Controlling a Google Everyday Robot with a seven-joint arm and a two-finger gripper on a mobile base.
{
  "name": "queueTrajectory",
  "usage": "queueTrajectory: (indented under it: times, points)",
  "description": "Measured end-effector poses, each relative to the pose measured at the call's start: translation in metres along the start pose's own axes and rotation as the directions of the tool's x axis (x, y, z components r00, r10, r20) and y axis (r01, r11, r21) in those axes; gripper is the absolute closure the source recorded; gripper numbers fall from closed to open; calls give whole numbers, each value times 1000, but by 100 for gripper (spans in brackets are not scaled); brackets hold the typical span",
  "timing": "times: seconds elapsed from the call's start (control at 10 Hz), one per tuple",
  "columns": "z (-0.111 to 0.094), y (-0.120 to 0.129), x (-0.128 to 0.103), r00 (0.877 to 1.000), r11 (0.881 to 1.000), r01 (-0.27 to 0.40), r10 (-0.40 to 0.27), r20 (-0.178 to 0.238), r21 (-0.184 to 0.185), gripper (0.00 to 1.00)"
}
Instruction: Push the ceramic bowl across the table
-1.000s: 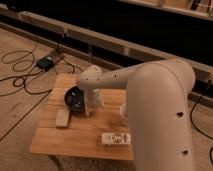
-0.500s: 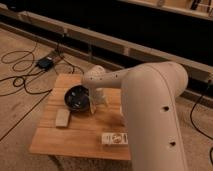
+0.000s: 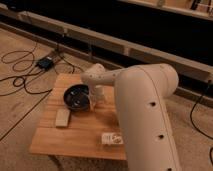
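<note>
The dark ceramic bowl [image 3: 76, 96] sits on the left half of the light wooden table [image 3: 80, 137], near its far edge. My gripper [image 3: 93, 100] hangs down from the white arm at the bowl's right rim, touching it or very close to it. The big white arm [image 3: 145, 110] comes in from the right and covers the right part of the table. The whitish cup does not show.
A small flat tan block [image 3: 62, 118] lies on the table in front of the bowl. A white packet [image 3: 111, 139] lies near the front edge. Black cables [image 3: 20, 75] and a dark box [image 3: 46, 63] lie on the floor to the left. A dark wall runs behind.
The arm's wrist has shifted slightly to the right above the bowl's rim. The bowl stays in about the same place.
</note>
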Motion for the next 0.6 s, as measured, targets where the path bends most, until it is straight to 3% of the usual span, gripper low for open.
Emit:
queueTrajectory:
  times: [0.6]
  points:
    - [-2, 36, -35, 997, 994, 76, -74, 39, -74, 35]
